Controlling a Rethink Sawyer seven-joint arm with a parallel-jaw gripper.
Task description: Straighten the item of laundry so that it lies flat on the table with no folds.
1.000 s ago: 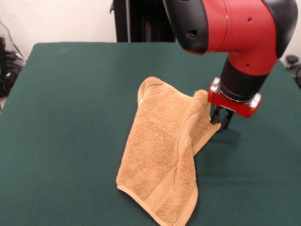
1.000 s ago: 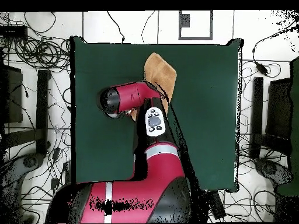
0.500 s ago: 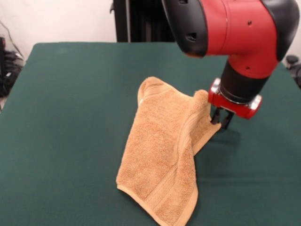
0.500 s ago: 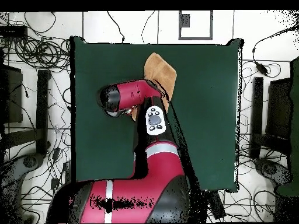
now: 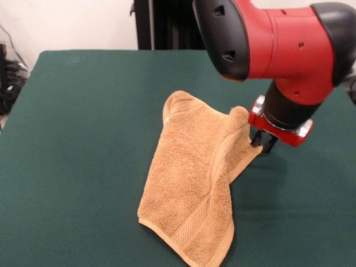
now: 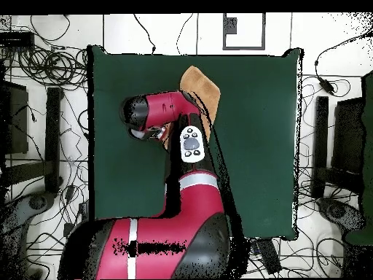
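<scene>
Towel (image 5: 192, 183): mid-table (image 5: 83, 139), crumpled, 1 flap folded over, raised peak at its 2 o'clock corner.
Gripper (image 5: 262, 142): at that peak, touching or just beside; grip probably hidden, cannot tell.
Arm (image 6: 164, 113): covers the towel's lower part overhead.

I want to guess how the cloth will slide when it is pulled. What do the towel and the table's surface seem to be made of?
The towel looks like tan-orange terry cloth, probably cotton: a fuzzy, looped pile with a flatter woven band near the hem. The table seems covered in dark green felt-like fabric: matte, without shine or grain. Both look soft and napped, so some drag seems likely.
</scene>
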